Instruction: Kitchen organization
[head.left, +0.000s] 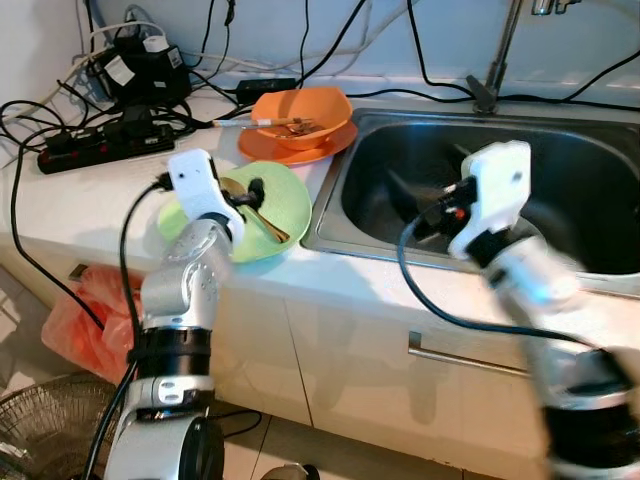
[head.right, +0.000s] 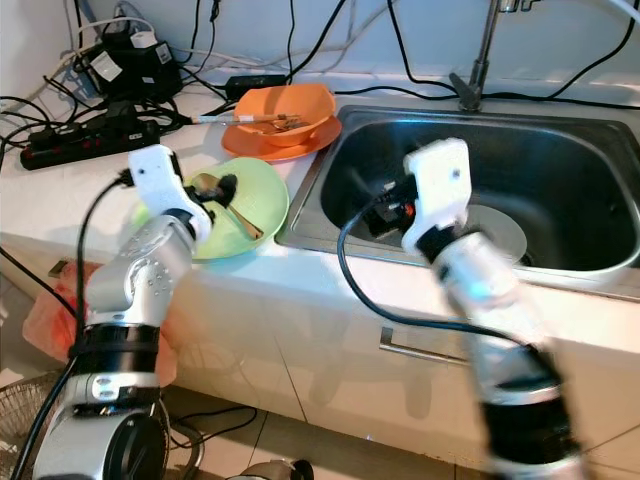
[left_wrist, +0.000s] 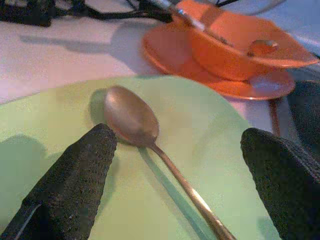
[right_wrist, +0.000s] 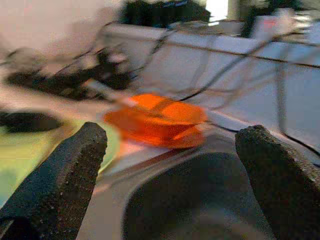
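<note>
A light green plate (head.left: 288, 192) lies on the white counter, left of the sink, with a metal spoon (left_wrist: 131, 119) resting on it. My left gripper (head.left: 249, 197) hovers just over the plate, open, its fingers (left_wrist: 82, 172) on either side of the spoon's bowl without touching it. Behind the plate an orange bowl (head.left: 305, 112) holding utensils sits on an orange plate (head.left: 300, 148). My right gripper (head.left: 432, 212) is over the left part of the steel sink (head.left: 600, 190), open and holding nothing; the right wrist view is blurred.
A power strip (head.left: 100, 150) and tangled black cables cover the counter's back left. The faucet (head.left: 495, 60) rises behind the sink. Below are white cabinet fronts with a handle (head.left: 470, 360), a red bag (head.left: 85, 320) and a wire basket on the floor.
</note>
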